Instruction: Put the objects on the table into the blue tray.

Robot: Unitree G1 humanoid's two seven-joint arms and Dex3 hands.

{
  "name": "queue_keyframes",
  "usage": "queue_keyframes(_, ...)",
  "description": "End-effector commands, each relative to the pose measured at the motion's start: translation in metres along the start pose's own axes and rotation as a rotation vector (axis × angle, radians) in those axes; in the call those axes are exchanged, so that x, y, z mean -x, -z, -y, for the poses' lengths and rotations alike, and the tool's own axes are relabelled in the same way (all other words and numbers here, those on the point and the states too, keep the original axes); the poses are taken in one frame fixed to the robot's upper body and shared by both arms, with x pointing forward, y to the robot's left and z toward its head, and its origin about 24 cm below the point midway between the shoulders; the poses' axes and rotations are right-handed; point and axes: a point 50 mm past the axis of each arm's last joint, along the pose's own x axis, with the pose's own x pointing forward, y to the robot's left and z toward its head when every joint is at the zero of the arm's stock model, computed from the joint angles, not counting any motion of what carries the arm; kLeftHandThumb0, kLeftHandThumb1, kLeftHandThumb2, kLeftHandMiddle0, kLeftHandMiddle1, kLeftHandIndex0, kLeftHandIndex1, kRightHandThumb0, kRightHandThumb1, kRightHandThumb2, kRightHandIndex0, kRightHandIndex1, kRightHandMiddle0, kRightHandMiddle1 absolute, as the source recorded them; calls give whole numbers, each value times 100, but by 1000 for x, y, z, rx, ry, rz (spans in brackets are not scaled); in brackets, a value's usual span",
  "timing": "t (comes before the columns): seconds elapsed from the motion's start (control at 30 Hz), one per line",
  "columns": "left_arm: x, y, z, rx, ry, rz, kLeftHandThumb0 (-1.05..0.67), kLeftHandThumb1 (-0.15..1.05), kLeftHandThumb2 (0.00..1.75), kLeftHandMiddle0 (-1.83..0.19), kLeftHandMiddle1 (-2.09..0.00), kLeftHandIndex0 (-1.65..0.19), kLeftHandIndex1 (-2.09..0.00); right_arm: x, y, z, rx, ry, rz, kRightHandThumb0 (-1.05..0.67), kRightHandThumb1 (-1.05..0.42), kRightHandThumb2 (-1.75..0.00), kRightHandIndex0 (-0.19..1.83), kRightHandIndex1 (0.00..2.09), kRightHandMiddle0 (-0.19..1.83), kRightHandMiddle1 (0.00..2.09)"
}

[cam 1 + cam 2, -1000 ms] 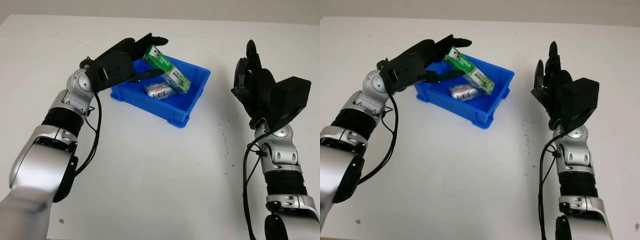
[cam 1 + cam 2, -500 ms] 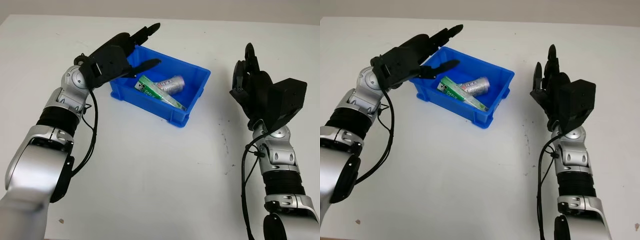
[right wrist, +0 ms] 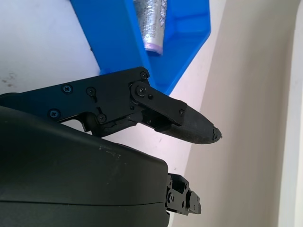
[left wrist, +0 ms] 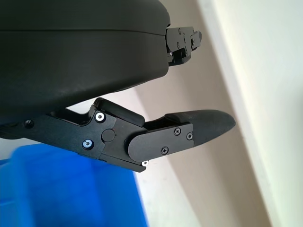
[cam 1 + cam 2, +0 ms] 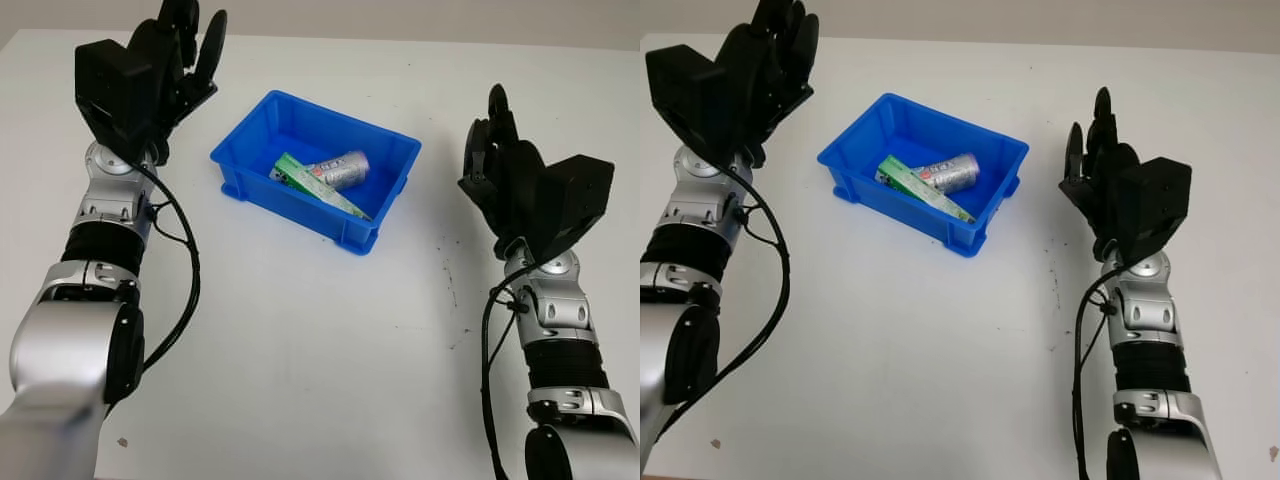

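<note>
The blue tray (image 5: 262,113) sits on the white table (image 5: 300,340) at the far centre, set at an angle to the table edges. Inside it lie two objects: a silver can (image 5: 340,169) on its side toward the right part of the tray, and a green box (image 5: 315,184) lying slantwise just beside the can on its near side, touching it.

The left hand (image 5: 165,55) is raised above the table to the far left, well apart from the tray. It is open and holds nothing.

The right hand (image 5: 500,165) is raised to the right of the tray, apart from it, fingers pointing level toward the far side. It is open and holds nothing. From the right wrist, the tray and the end of the can appear beyond the hand.
</note>
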Motion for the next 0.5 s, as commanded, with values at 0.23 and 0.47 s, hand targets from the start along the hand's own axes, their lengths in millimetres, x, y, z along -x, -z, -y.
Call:
queue_keyframes(0.23, 20, 38, -9, 81, -43, -117, -75, 105, 71, 19, 0, 19, 0, -8, -18, 6, 20, -20, 78, -66, -105, -84, -19, 0, -19, 0)
queue_keyframes(0.47, 25, 50, -3, 157, -75, -141, -75, 105, 73, 19, 0, 19, 0, -12, -20, 6, -34, -4, 85, -68, -105, -80, -19, 0, -19, 0)
